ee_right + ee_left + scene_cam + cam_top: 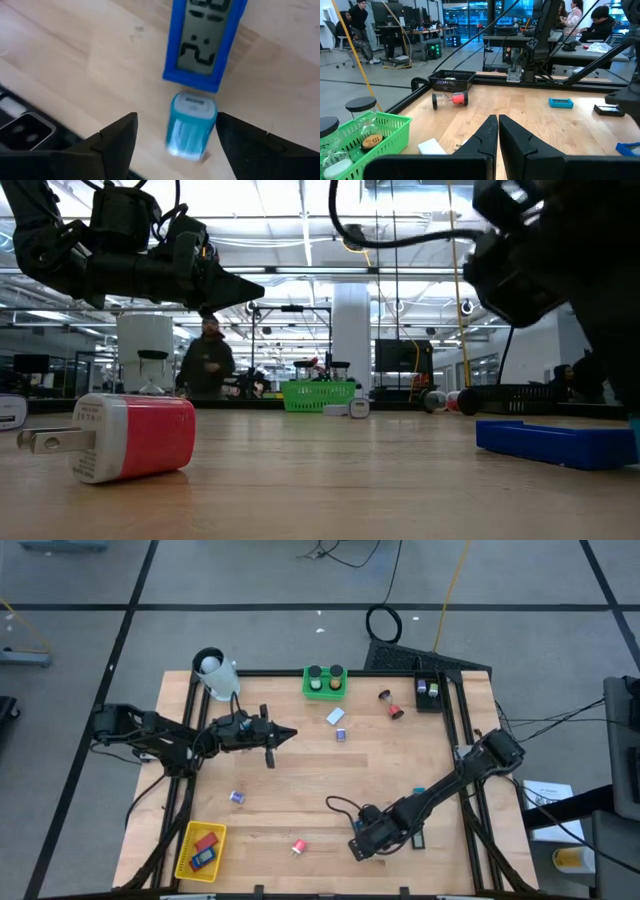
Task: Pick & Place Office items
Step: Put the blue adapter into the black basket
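My right gripper [360, 843] hangs open near the table's front edge, tilted down. In its wrist view a small teal block [192, 126] lies on the wood between my right gripper's [176, 120] two fingers, which do not touch it. A blue digital clock [205, 37] lies just beyond the block. A red-and-white plug block [298, 847] rests on its side to the left. My left gripper [285, 735] is shut and level above the table's left middle, with nothing held. Loose purple bits [237, 797] and a white block [335, 716] lie on the table.
A yellow basket [200, 850] with red and blue pieces stands at the front left. A green basket [325, 682] with black cylinders stands at the far edge, with a black tray [428, 692] at the far right and a white cylinder [215, 675] at the far left. People are in the room beyond.
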You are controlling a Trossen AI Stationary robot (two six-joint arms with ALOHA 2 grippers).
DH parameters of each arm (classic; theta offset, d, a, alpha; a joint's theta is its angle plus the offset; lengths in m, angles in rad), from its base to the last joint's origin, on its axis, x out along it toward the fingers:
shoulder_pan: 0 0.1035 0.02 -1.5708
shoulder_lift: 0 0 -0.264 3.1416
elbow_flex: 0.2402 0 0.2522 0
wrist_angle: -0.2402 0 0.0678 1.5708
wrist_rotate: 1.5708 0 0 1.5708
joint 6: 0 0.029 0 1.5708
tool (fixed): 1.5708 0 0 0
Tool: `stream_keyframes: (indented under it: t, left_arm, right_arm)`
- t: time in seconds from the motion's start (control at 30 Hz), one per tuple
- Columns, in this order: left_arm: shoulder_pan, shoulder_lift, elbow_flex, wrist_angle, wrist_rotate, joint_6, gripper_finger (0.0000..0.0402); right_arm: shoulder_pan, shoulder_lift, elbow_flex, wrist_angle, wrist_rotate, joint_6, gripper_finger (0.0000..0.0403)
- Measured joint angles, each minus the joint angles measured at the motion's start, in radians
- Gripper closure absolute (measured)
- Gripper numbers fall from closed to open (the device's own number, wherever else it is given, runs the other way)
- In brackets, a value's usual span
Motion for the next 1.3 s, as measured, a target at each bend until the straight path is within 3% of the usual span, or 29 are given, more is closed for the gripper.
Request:
stream_keyframes:
  t: [0.5,0.6,0.9,1.3]
  left_arm:
    - [-0.002,0.0,0.0,-0.002,0.0,0.002,0.0378]
    - [-0.002,0.0,0.0,-0.002,0.0,0.001,0.0378]
    - [-0.002,0.0,0.0,-0.002,0.0,0.0,0.0378]
    - [-0.002,0.0,0.0,-0.003,0.0,0.0,0.0378]
  right_arm:
    - [-0.012,0.014,-0.001,-0.006,-0.019,-0.037,0.0255]
    - [-0.012,0.013,0.0,-0.025,-0.034,-0.053,0.0256]
    - [-0.011,0.014,-0.001,-0.04,-0.084,-0.102,0.0209]
    - [-0.011,0.012,0.0,-0.071,-0.086,-0.18,0.028]
